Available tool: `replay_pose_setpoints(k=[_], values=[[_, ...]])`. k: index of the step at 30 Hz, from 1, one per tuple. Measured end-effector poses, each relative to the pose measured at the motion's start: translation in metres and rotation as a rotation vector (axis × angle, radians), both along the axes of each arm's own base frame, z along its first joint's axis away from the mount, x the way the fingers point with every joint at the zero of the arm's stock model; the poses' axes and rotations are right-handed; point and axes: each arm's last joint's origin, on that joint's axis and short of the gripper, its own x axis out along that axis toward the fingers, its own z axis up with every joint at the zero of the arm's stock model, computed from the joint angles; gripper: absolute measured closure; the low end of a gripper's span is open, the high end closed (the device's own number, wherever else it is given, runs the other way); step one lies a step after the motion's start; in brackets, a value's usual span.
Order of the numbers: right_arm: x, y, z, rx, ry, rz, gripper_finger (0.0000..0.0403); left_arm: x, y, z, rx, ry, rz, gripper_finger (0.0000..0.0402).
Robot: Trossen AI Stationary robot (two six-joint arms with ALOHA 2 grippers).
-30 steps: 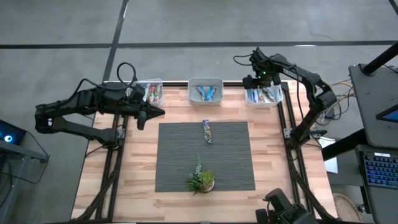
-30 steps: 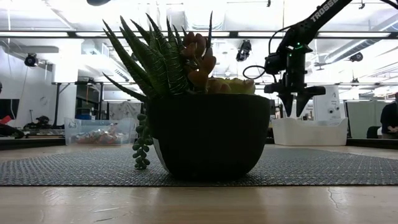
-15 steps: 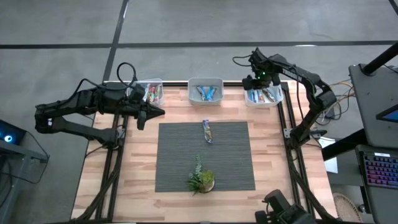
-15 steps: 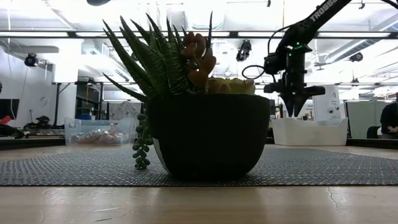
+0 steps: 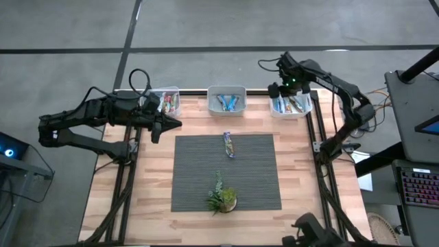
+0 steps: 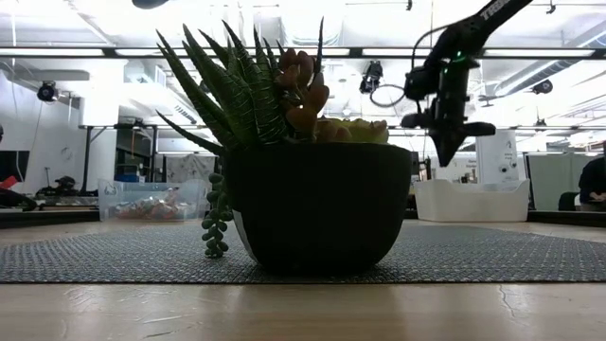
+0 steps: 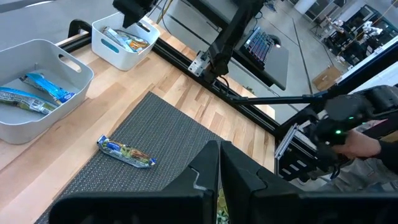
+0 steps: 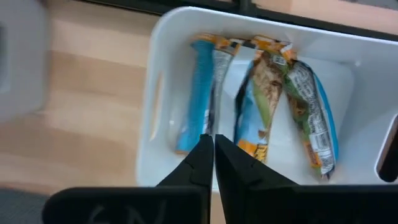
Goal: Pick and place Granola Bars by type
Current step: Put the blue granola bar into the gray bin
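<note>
We see one slim granola bar in a shiny blue wrapper (image 5: 228, 145) lying on the grey woven mat (image 5: 199, 185) at centre frame, with the other wrapped bars sorted into three bins along the upper edge. Our right gripper (image 5: 282, 90), clenched and empty, hovers above the white bin (image 5: 309, 104) at upper right. Our left gripper (image 5: 173, 124) waits clenched at upper left.

We see the right gripper (image 5: 282, 88) raised at the far right of the worktop, arm bent at the elbow, fingers (image 8: 200, 163) pressed together, pointing down, holding nothing. The left gripper (image 5: 177, 123) points inward from the far left, arm held high, its fingers (image 7: 208, 169) closed and empty.
</note>
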Motion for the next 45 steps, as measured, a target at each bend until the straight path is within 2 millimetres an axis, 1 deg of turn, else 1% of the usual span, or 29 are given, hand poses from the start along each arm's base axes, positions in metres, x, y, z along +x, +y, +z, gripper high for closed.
replay_pose_setpoints(k=[10, 16, 22, 27, 32, 38, 45], values=[[-0.004, 0.040, 0.054, -0.156, -0.118, 0.084, 0.0394, 0.000, 0.000, 0.000, 0.000, 0.000, 0.000, 0.0402], [-0.011, 0.063, 0.077, -0.212, -0.175, 0.091, 0.0394, 0.000, 0.000, 0.000, 0.000, 0.000, 0.000, 0.0402], [-0.013, 0.089, 0.096, -0.257, -0.248, 0.148, 0.0394, 0.000, 0.000, 0.000, 0.000, 0.000, 0.000, 0.0402], [-0.010, 0.112, 0.108, -0.274, -0.319, 0.236, 0.0394, 0.000, 0.000, 0.000, 0.000, 0.000, 0.000, 0.0402], [-0.007, 0.139, 0.119, -0.303, -0.372, 0.370, 0.0394, 0.000, 0.000, 0.000, 0.000, 0.000, 0.000, 0.0402], [-0.009, 0.173, 0.133, -0.349, -0.455, 0.548, 0.0394, 0.000, 0.000, 0.000, 0.022, 0.001, -0.008, 0.0402], [-0.010, 0.201, 0.152, -0.439, -0.633, 0.674, 0.0394, 0.003, 0.000, 0.002, 0.081, -0.022, -0.028, 0.0402]])
